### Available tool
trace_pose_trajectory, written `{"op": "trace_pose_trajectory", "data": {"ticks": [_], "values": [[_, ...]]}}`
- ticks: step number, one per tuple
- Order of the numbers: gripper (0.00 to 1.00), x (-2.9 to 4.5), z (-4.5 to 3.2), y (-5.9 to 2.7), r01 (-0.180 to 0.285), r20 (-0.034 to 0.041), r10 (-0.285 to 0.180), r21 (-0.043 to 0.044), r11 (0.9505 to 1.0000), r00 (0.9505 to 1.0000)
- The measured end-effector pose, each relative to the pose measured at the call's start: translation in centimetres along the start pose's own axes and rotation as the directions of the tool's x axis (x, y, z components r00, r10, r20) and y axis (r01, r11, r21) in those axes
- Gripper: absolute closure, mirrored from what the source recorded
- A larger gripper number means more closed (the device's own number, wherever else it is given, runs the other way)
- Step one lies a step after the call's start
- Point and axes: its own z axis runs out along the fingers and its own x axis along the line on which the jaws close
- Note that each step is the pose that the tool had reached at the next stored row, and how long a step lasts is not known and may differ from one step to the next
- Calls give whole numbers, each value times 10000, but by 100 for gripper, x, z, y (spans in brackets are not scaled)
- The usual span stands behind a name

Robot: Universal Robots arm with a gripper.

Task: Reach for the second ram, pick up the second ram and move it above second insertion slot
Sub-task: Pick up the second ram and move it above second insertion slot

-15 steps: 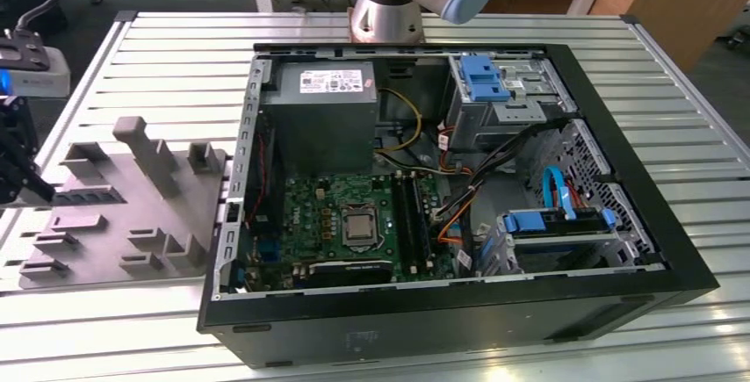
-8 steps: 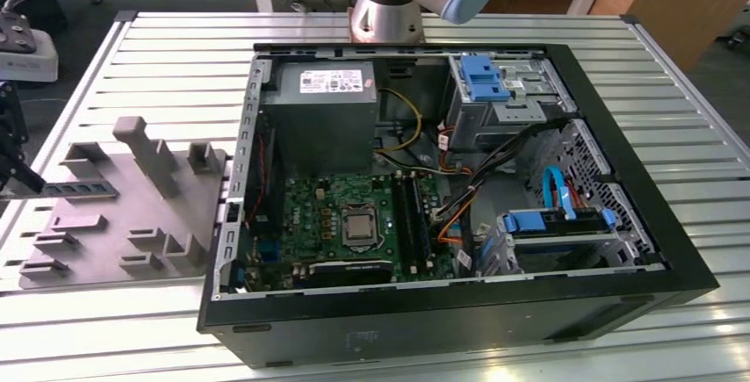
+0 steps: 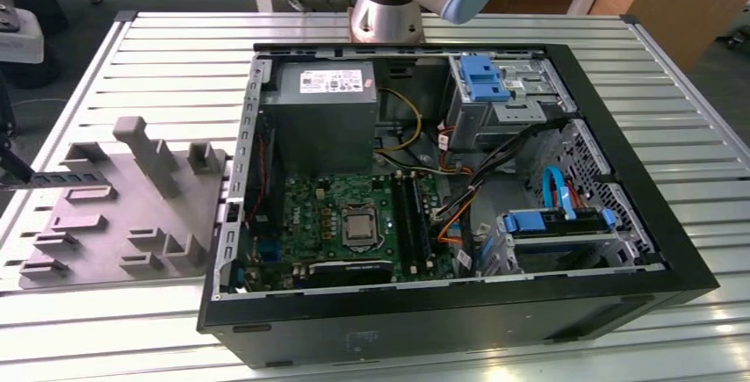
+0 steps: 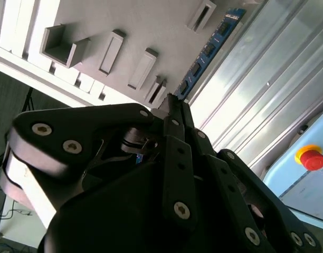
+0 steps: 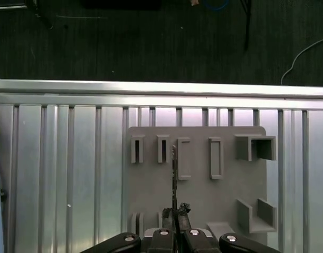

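The second ram is a long thin board with a row of black chips. It sticks straight out from between my gripper's fingers, which are shut on one end of it. In the first wrist view the ram shows edge-on over the grey fixture plate, with the gripper at its near end. In the exterior view the ram and gripper are at the far left, over the fixture's left side. The motherboard's memory slots lie inside the open computer case.
The case holds a power supply, drive cages with blue latches, loose cables and a processor socket. The fixture has raised blocks and pockets. The arm's base stands behind the case. A red stop button sits beside the slatted table.
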Motion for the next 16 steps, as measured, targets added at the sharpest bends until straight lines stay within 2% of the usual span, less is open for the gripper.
{"op": "trace_pose_trajectory", "data": {"ticks": [16], "values": [[87, -19, -330, 6, 0, 2, 0, -1, 10000, 10000]]}}
